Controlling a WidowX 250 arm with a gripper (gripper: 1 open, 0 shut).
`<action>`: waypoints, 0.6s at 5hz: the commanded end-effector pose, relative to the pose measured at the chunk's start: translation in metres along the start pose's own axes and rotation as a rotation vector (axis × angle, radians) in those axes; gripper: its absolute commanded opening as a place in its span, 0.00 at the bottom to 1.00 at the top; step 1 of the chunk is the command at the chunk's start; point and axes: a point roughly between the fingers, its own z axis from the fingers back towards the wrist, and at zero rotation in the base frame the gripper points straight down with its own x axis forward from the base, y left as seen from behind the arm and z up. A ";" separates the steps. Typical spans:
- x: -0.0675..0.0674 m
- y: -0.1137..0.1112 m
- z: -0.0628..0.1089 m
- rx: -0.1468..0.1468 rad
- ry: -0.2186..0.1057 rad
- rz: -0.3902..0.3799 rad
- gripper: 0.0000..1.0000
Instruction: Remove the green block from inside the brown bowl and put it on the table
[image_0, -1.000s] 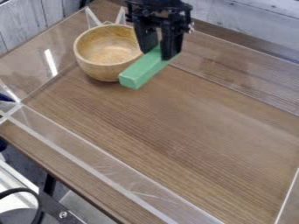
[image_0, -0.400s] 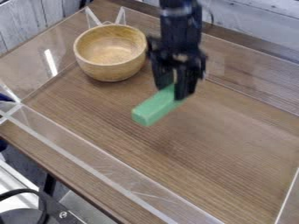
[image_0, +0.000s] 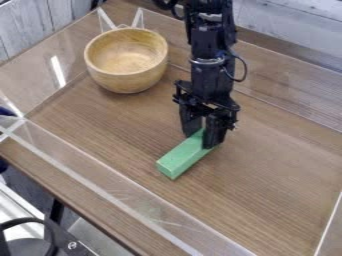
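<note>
One green block (image_0: 183, 157) is showing on the table (image_0: 267, 150), and one brown bowl (image_0: 127, 59) is sitting there as well. One robot arm is reaching in, carrying a single gripper (image_0: 207, 137). The bowl is appearing to hold nothing, though its near inside wall is hiding from this angle.

Lab bench setup: my arm (image_0: 207, 40) works a wood-grain table (image_0: 267, 150) fenced by a clear acrylic rim (image_0: 80, 195).
</note>
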 end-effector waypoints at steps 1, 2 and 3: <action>0.005 -0.001 0.021 0.016 -0.060 -0.011 1.00; 0.003 -0.003 0.037 0.018 -0.088 -0.010 1.00; 0.000 -0.007 0.070 0.031 -0.147 -0.010 1.00</action>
